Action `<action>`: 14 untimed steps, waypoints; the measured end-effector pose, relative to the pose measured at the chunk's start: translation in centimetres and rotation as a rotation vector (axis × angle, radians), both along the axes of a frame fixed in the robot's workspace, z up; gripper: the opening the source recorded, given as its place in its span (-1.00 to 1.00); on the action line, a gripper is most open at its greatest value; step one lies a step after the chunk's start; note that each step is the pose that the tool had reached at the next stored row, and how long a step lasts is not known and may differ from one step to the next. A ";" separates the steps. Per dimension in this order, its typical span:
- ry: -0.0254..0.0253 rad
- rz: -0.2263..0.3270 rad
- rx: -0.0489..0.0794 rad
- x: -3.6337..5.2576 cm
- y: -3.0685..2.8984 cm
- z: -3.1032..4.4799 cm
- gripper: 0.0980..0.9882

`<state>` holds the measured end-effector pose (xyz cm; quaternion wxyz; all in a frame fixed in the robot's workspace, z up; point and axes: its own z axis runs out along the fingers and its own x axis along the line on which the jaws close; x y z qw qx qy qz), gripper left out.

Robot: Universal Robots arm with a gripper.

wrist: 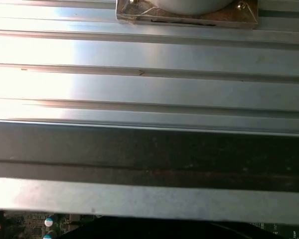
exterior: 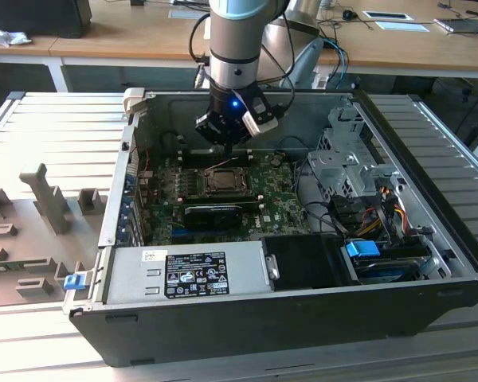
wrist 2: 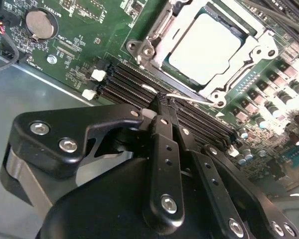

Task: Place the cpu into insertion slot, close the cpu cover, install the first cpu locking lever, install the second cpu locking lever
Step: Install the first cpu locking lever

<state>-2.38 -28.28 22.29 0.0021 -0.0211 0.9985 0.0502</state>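
Claw [wrist 2: 163, 102] fingers pinched together beside silvery square cpu [wrist 2: 205, 47].

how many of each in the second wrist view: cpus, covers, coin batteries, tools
cpu: 1
cover: 1
coin battery: 1
tool: 1
total: 4
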 end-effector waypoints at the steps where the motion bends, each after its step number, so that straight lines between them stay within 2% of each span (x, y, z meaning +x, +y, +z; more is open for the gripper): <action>1: -0.0001 0.000 0.000 0.04 0.00 -0.08 -0.98; 14: -0.0001 0.000 0.000 0.24 -0.03 -0.59 -0.98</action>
